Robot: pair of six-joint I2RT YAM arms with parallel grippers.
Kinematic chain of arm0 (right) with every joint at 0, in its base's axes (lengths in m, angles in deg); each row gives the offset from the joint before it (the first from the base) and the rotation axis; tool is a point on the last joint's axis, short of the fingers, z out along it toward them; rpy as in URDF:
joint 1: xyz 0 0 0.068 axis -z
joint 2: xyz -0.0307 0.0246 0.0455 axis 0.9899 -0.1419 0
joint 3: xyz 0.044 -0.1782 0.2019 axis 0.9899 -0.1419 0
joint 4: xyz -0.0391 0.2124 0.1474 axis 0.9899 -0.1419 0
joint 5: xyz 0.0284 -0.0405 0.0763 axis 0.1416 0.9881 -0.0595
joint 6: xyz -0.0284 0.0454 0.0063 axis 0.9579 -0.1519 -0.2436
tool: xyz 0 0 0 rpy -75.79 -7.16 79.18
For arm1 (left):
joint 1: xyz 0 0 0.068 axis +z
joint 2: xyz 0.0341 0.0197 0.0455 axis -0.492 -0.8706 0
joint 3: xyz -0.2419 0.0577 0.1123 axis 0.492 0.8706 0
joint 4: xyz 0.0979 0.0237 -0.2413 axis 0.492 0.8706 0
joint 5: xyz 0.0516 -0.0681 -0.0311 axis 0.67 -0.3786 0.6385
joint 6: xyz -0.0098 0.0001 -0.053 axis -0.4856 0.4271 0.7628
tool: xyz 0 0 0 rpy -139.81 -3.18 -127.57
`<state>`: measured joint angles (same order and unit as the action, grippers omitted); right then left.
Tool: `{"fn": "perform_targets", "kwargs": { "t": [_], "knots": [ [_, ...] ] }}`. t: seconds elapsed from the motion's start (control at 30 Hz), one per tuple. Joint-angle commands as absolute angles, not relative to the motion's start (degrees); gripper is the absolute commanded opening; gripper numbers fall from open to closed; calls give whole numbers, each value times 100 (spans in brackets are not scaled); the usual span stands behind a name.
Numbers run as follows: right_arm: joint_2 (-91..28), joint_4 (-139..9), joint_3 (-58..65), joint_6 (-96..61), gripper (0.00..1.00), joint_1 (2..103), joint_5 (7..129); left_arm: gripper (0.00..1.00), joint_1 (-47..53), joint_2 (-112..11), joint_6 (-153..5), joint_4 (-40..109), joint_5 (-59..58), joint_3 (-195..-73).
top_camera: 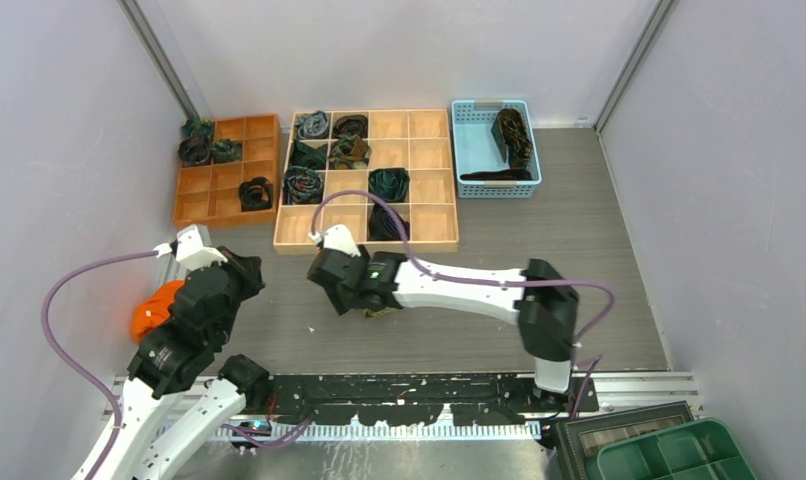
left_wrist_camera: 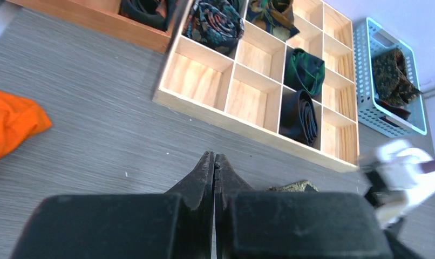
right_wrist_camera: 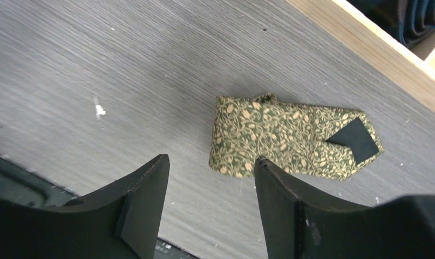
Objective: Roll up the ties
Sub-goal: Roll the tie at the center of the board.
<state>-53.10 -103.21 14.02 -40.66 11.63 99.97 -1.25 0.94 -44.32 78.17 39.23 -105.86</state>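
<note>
Your olive-gold tie (right_wrist_camera: 291,143) lies loosely folded mid-counter (right_wrist_camera: 123,65), just before the wooden tray (right_wrist_camera: 377,54), with your right fingers (right_wrist_camera: 145,199) open and empty above it and your left fingers (left_wrist_camera: 204,172) closed on nothing, so rolling looks unfinished: lower and pinch the folded end.

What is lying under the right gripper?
An olive-gold tie, folded flat on the table, lies below the open right gripper. In the top view the arm covers nearly all of it.

Lab cell, plain partition walls (top_camera: 399,50)
</note>
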Motion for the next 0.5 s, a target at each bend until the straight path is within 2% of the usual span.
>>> {"fn": "perform_targets", "kwargs": {
  "t": [0.0,0.2,0.47],
  "knots": [
    [-6240,-11308,2254,-3707,66,969,10839,0,-112,120,-4538,8215,4399,-10848],
    [-6973,-11672,2709,-3661,71,953,11371,0,-112,201,-4558,8239,4380,-10818],
    [-7402,-11803,2585,-3845,68,968,11523,0,-112,214,-4598,8236,4420,-10812]
  ]
}}
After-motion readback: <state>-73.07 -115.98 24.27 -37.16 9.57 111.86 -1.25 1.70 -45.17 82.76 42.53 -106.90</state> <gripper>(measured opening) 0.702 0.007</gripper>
